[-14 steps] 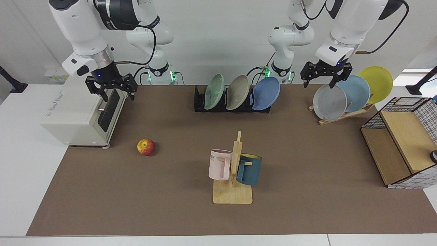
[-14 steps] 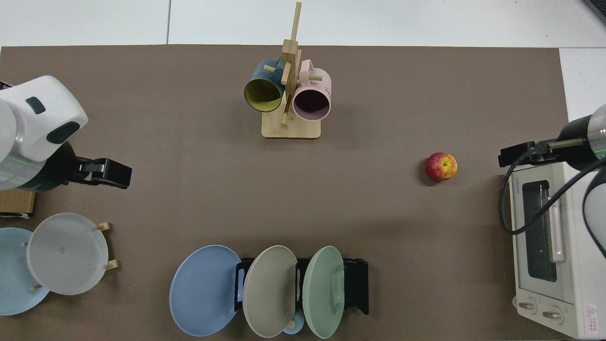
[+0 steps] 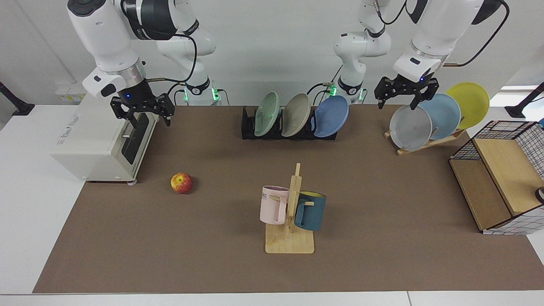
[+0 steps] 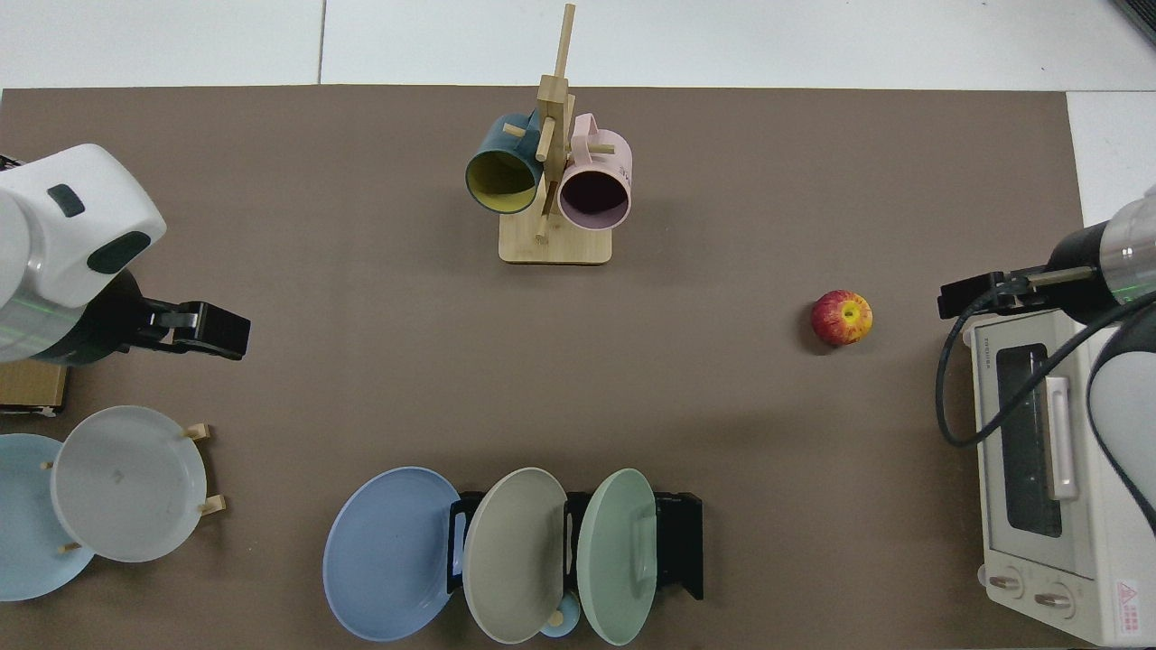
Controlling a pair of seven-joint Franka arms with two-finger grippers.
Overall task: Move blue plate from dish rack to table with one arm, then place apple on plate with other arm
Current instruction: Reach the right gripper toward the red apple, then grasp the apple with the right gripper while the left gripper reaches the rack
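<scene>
The blue plate (image 3: pixel 331 117) (image 4: pixel 388 551) leans upright at one end of the black dish rack (image 3: pixel 248 127) (image 4: pixel 682 542), beside a beige and a green plate. The apple (image 3: pixel 182 182) (image 4: pixel 841 317) lies on the brown table (image 3: pixel 382 191) near the toaster oven. My left gripper (image 3: pixel 396 103) (image 4: pixel 217 329) hangs open and empty above the grey plate of the wooden rack, well to the side of the blue plate. Over the toaster oven's front, my right gripper (image 3: pixel 148 121) (image 4: pixel 971 293) hangs open and empty, back from the apple.
A white toaster oven (image 3: pixel 97 140) stands beside the apple. A wooden mug stand (image 3: pixel 291 212) with a pink and a teal mug is mid-table. A slanted wooden rack (image 3: pixel 425 142) holds grey, pale blue and yellow plates. A wire-and-wood shelf (image 3: pixel 501 178) stands at the edge.
My right gripper has shifted slightly down and toward the table's middle. The left arm, the plates and the apple have stayed put.
</scene>
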